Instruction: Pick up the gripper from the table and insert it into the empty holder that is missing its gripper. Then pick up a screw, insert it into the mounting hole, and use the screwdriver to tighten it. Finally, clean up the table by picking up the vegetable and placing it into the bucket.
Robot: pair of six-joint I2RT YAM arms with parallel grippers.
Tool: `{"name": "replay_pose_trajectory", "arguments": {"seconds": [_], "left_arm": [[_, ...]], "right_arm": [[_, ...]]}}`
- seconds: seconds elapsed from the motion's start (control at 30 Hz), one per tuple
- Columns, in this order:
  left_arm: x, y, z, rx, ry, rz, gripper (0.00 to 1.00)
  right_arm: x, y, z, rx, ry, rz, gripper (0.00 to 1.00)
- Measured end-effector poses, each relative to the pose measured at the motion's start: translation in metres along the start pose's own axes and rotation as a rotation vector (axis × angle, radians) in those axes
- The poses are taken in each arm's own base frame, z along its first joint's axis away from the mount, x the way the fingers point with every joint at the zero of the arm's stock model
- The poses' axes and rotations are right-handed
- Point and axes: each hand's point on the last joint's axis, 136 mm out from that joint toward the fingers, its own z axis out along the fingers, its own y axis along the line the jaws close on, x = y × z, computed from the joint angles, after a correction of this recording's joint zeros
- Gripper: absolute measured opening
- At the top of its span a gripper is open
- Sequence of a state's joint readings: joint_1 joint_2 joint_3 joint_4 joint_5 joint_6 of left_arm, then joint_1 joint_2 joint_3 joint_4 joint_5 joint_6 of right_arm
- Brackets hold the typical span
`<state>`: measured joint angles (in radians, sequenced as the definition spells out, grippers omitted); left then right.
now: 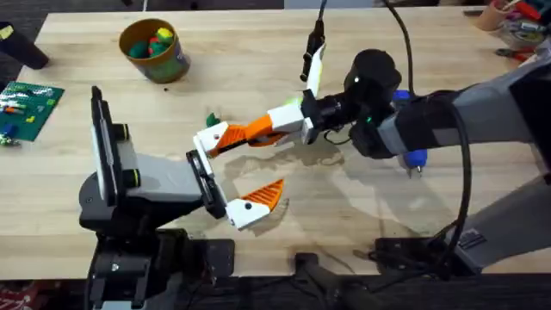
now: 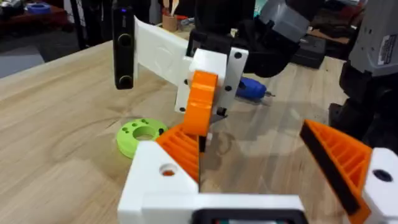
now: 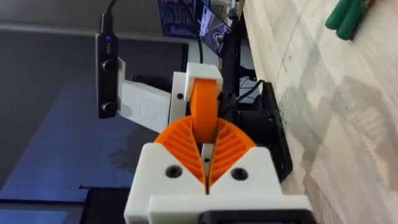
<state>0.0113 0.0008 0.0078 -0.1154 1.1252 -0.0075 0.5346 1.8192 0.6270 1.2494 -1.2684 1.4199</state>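
No words, numbers, brands or signs can be read anywhere in these views. The green board [image 1: 28, 109] at the worktop's [image 1: 258, 52] left edge carries small marks, too small to read.

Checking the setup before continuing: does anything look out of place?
Yes: the right gripper is shut on the long orange wedge-shaped plastic finger at the left arm's flat black bracket plate, joining the arms tip to tip.
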Motion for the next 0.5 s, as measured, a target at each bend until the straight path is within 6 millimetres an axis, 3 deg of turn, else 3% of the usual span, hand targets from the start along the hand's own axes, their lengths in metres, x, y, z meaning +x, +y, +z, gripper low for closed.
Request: {"name": "replay_pose_trajectory", "arguments": {"seconds": [0.5], "left_arm": [[-0.0001,0.0,0.0,0.0,0.0,0.0,0.986]], "right_arm": [[0.0004,0.0009,0.0001,-0.002,0.009,-0.001,0.019]]}}
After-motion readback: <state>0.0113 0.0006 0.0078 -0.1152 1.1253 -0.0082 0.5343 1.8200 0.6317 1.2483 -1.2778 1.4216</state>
